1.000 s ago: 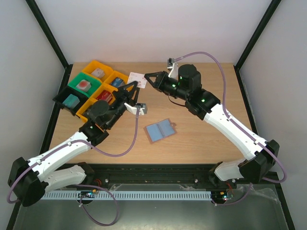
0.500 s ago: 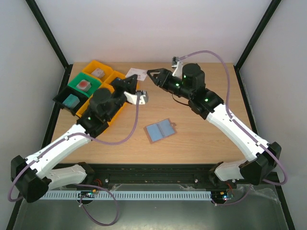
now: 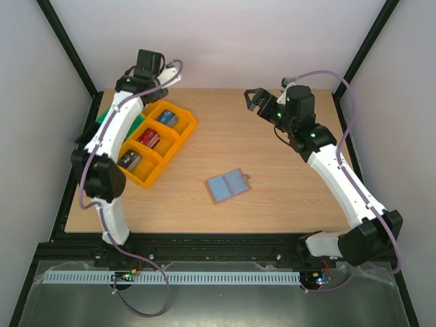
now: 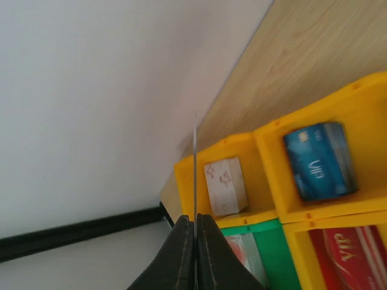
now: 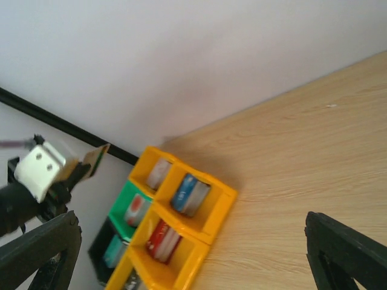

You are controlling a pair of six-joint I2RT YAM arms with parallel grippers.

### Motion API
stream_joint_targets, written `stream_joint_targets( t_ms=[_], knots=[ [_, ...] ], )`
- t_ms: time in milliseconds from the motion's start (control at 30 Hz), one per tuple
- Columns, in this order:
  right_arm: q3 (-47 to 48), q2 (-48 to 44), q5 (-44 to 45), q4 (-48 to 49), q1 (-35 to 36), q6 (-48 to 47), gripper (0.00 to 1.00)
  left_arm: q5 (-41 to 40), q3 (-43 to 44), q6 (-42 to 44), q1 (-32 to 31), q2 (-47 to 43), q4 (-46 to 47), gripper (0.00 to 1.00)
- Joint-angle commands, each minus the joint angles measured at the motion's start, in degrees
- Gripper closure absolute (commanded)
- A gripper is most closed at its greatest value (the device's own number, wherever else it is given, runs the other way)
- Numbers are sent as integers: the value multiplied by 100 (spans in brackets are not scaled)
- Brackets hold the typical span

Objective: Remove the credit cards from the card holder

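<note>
From my station, the pale wood-grain table (image 3: 286,177) fills the overhead view. At its far left sits a glossy yellow tray (image 3: 193,124) of moulded plastic, split into square compartments, with a green tray (image 4: 266,248) against it. A blue box (image 4: 317,160) and a white box (image 4: 225,186) each sit in their own yellow compartment.

The card holder (image 3: 227,185) lies flat and opened out near the middle of the table, well apart from both arms. It is a thin rectangle, blue-grey on its upturned face with a tan rim. Its long axis runs left to right, with the right end angled slightly away from the bases.

My right gripper (image 3: 254,102) hovers over the far edge, its black fingers spread wide with nothing between them.

My left gripper (image 4: 195,220) is raised above the far-left corner and clenched on a credit card (image 4: 195,163). I see the card edge-on as a hairline pointing straight out from the fingertips, so I cannot tell its face.
</note>
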Motion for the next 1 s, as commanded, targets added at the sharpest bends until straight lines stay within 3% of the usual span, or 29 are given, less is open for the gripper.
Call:
stream_joint_targets(
  t_ms=[0,367,633,967],
  knots=[
    [-65,419,-152,-97,-195,-499,1,-88,1301,-916,535,1045,-1046,98],
    [220,1805,-639,-219,-423,-1054,1,-472,2161,-955,1123,2764,154,98],
    [521,2368,-454,-509,-472,-1388,1,-426,2591,-1135,1198,3562,1084,98],
    [843,2780,-445,-773,-515,-1615,1,-970,2502,-1640,1278,3850,777,98]
  ],
)
